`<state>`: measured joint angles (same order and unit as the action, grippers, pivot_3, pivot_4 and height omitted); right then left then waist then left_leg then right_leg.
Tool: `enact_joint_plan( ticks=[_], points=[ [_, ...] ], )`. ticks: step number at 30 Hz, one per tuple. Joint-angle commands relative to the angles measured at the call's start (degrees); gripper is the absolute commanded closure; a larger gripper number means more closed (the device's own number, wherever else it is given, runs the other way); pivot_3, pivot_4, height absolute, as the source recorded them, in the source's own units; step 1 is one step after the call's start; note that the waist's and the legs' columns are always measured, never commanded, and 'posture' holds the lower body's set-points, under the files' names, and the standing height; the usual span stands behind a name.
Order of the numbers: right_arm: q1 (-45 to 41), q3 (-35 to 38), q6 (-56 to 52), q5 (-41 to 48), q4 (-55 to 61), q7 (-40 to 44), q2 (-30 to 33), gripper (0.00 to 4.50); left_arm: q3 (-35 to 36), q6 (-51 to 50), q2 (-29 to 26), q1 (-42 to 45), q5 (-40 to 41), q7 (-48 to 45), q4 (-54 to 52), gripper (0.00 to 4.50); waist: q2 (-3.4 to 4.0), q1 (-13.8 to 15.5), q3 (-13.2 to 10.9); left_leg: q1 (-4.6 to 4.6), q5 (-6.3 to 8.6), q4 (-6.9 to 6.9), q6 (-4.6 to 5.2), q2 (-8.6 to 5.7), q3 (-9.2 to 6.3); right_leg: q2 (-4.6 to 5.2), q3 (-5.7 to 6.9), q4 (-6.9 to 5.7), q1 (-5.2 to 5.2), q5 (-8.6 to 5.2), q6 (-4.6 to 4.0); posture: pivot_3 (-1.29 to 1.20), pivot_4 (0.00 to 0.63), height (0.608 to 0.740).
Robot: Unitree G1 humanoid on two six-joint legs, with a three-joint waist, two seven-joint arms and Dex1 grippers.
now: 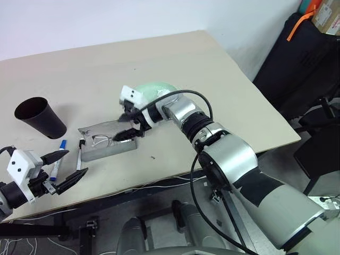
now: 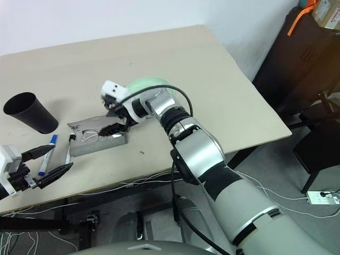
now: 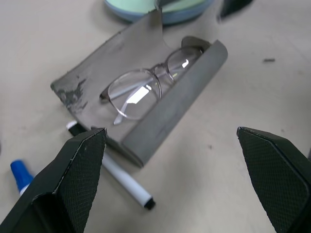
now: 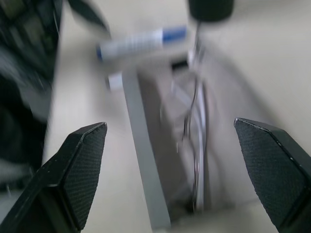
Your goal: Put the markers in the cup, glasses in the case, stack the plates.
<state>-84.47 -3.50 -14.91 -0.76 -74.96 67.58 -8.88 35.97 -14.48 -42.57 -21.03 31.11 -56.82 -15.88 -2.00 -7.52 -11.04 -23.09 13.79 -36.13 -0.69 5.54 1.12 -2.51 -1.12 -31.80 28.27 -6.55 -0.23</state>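
Two markers (image 1: 59,159) on the bench near its front edge, side by side: blue-capped one (image 3: 19,174) and black-capped one (image 3: 112,172), the latter lying right against the case's left end. One cup (image 1: 40,117), black, upright, mouth open, toward the left end of the bench, its base close to the blue-capped marker. One case (image 3: 165,109), grey, lying open in the middle of the bench, flap folded back flat toward the far side. One pair of glasses (image 3: 143,87) inside the case, lenses up. Two plates (image 3: 160,10) stacked just beyond the case, mint green on light blue.

Right gripper (image 1: 129,124) hanging directly over the case, fingers spread wide, nothing between them, glasses below and apart from the fingertips. Left gripper (image 1: 65,168) at the front left edge of the bench, just off the markers, fingers likewise spread, holding nothing.

Black bags and a chair past the right end of the bench; cables on the floor under its front edge.

Right arm across the plates in the head views, most of the stack hidden there. Plates cut off by the frame in the left wrist view. Right wrist view badly blurred: markers and glasses frame only roughly made out.
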Motion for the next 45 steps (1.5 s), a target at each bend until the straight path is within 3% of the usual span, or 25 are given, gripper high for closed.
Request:
enact_joint_plan(
  ticks=[1, 4, 6, 9, 13, 19, 21, 22, 23, 24, 25, 26, 27, 29, 31, 35, 36, 38, 45],
  points=[
    [-3.31, 3.94, -2.7, 4.05, 3.29, -0.83, 0.14, 0.02, 1.11, 0.48, 0.82, 1.49, 0.79, 1.89, 0.58, 0.0, 0.15, 0.05, -0.09, -0.24, -0.01, 0.02, 0.01, 0.25, -0.07, -0.12, 0.2, 0.57, -0.03, 0.63, -0.14, 0.0, 0.15, 0.733],
    [-1.87, 4.62, -4.67, 5.7, 6.45, 2.3, 2.13, 0.02, 0.38, 1.01, 1.33, 2.69, -0.21, 3.3, 1.14, 0.0, 0.23, 0.5, -0.13, -0.37, -0.09, 0.14, 0.15, 1.53, 0.52, -0.18, 0.43, 0.68, -0.03, 1.03, -0.26, 0.0, 0.15, 0.733],
    [0.0, 5.63, -5.77, 7.77, 10.04, 3.35, 3.42, 0.02, -0.43, 0.58, 1.39, 4.73, -0.34, 4.75, 1.68, 0.0, -0.02, 1.12, 0.03, -0.25, -0.08, 0.2, 0.14, 2.16, 1.89, -0.18, 0.55, 0.22, 0.25, 0.74, -0.7, 0.0, 0.15, 0.733],
    [3.02, 5.4, -9.33, 9.65, 15.52, 5.38, 5.28, 0.02, -1.36, 0.28, 1.34, 7.74, -0.57, 6.58, 2.7, 0.0, -0.1, 2.0, 0.07, -0.1, 0.01, 0.27, -0.01, 1.97, 1.63, -0.8, 0.36, 0.15, 0.4, 0.5, -1.07, 0.0, 0.15, 0.733],
    [9.58, 3.86, -14.99, 11.93, 26.65, 6.37, 8.24, 0.02, -2.6, -1.09, 1.67, 13.4, -0.18, 9.68, 4.8, 0.0, -0.12, 1.9, 0.09, 0.25, 0.0, 0.21, 0.0, 1.72, 1.78, -0.78, -0.09, -0.38, 0.38, 0.39, -1.19, 0.0, 0.15, 0.733],
    [15.34, 3.85, -20.52, 12.23, 34.31, -2.51, 11.25, 0.02, -8.41, -7.01, 1.29, 23.28, 0.07, 13.27, 8.07, 0.0, -0.14, 1.27, 0.09, 0.72, 0.0, 0.14, -0.01, 1.26, 1.58, -0.83, -0.54, -0.52, 0.24, 0.5, -1.07, 0.0, 0.15, 0.733],
    [16.19, 4.05, -22.12, 13.15, 35.68, -3.47, 11.99, 0.02, -9.63, -8.3, 1.05, 26.25, -0.54, 14.37, 9.68, 0.0, 0.12, 0.68, 0.07, 0.67, 0.0, 0.09, -0.01, 1.2, 1.17, -1.01, -0.48, -0.06, 0.13, 0.73, -0.88, 0.0, 0.15, 0.733],
    [16.53, 4.35, -23.64, 13.85, 36.41, -3.88, 12.49, 0.02, -10.34, -8.55, 0.85, 27.75, -0.99, 14.54, 10.67, 0.0, 1.13, 0.64, 0.16, 0.42, 0.0, 0.15, 0.0, 1.27, 0.4, -1.47, -0.3, 1.28, -0.32, 1.52, -0.83, 0.0, 0.15, 0.733],
    [17.17, 4.76, -25.54, 14.68, 37.63, -4.29, 13.25, 0.02, -11.26, -8.75, 0.65, 30.0, -1.14, 14.24, 12.42, 0.0, 0.75, 0.93, 0.37, -0.57, -0.1, 0.62, 0.22, 2.66, -0.37, -2.06, 0.16, 3.44, -1.22, 3.0, -0.58, 0.0, 0.15, 0.733],
    [18.19, 4.71, -26.93, 15.32, 39.3, -4.42, 14.09, 0.02, -12.07, -8.61, 0.44, 32.12, -1.37, 13.84, 14.3, 0.0, 0.07, 0.88, 0.49, -0.62, -0.15, 1.11, 0.29, 3.48, 0.63, -0.14, 2.49, -1.2, -0.26, 1.18, -0.03, 0.0, 0.15, 0.733],
    [19.56, 4.21, -28.01, 15.86, 41.49, -4.18, 14.9, 0.0, -12.75, -8.09, 0.24, 34.05, -1.9, 13.6, 16.36, 0.18, -0.52, 1.01, 0.59, -0.01, -0.49, 0.79, 0.71, 3.17, 2.19, 2.4, 2.74, -6.32, 0.62, -4.28, 1.84, 0.0, 0.15, 0.733],
    [21.24, 3.6, -28.75, 16.32, 44.08, -3.89, 15.69, 0.0, -13.42, -8.19, 0.01, 35.5, -1.9, 12.78, 17.81, 0.38, -0.42, 1.99, 0.47, 0.27, -0.56, 0.52, 0.63, 2.33, 2.91, 2.76, 2.52, -6.82, 0.26, -5.71, 0.3, 0.0, 0.15, 0.733],
    [22.65, 3.16, -29.39, 16.79, 46.32, -3.84, 16.27, 0.19, -14.04, -8.42, -0.34, 36.33, -1.77, 11.63, 18.69, 0.61, -0.39, 2.63, 0.44, 0.85, -0.48, 0.5, 0.36, 1.62, 2.53, 2.53, 2.12, -7.21, -0.08, -6.01, -0.57, 0.0, 0.15, 0.733],
    [24.14, 2.64, -30.4, 17.69, 49.05, -4.46, 16.76, 0.6, -14.56, -8.64, -0.84, 37.05, -1.56, 9.97, 19.75, 1.23, -0.36, 3.01, 0.42, 1.71, -1.04, 1.03, -0.79, 1.04, 0.97, 2.14, 1.68, -7.21, -0.9, -6.09, -0.7, 0.0, 0.15, 0.733],
    [26.85, 2.6, -31.71, 18.98, 53.19, -4.47, 18.39, 1.31, -15.79, -7.79, -1.37, 39.94, -3.57, 10.23, 23.59, 2.04, -0.31, 2.58, 0.39, 2.16, -1.02, 1.17, -1.57, 1.04, 0.94, 2.1, 1.66, -7.2, -1.07, -6.06, -0.62, 0.0, 0.15, 0.733],
    [31.01, 2.48, -33.77, 21.45, 59.77, -5.04, 20.66, 2.73, -18.27, -5.24, -2.75, 44.58, -7.47, 9.64, 30.94, 3.5, -0.38, 2.08, 0.43, 2.04, -1.05, 0.86, -1.56, 0.71, 0.93, 2.19, 1.64, -7.09, -1.16, -5.81, -0.25, 0.0, 0.15, 0.733],
    [31.74, 2.19, -34.07, 21.8, 60.9, -5.29, 21.08, 2.74, -18.69, -5.08, -3.04, 45.27, -7.82, 8.88, 32.06, 3.8, -0.38, 2.08, 0.43, 1.98, -1.06, 0.85, -1.54, 0.59, 0.88, 2.21, 1.59, -6.94, -1.17, -5.71, -0.25, 0.0, 0.15, 0.733],
    [33.1, 1.21, -34.23, 21.87, 62.44, -6.17, 21.72, 2.74, -19.58, -5.58, -3.7, 47.38, -8.9, 8.71, 35.34, 3.8, -0.38, 2.0, 0.43, 1.75, -1.12, 0.88, -1.44, 0.23, 0.41, 2.19, 1.52, -6.29, -1.18, -5.31, -0.28, 0.0, 0.15, 0.733],
    [34.45, 0.36, -32.76, 21.94, 62.41, -10.3, 21.87, 2.74, -24.38, -1.69, -4.54, 53.68, -14.75, 6.51, 45.38, 3.8, -0.41, 2.11, 0.45, 1.66, -1.13, 0.9, -1.41, 0.15, 0.42, 2.21, 1.44, -5.97, -1.27, -5.15, -0.05, 0.0, 0.15, 0.733]
  ],
)
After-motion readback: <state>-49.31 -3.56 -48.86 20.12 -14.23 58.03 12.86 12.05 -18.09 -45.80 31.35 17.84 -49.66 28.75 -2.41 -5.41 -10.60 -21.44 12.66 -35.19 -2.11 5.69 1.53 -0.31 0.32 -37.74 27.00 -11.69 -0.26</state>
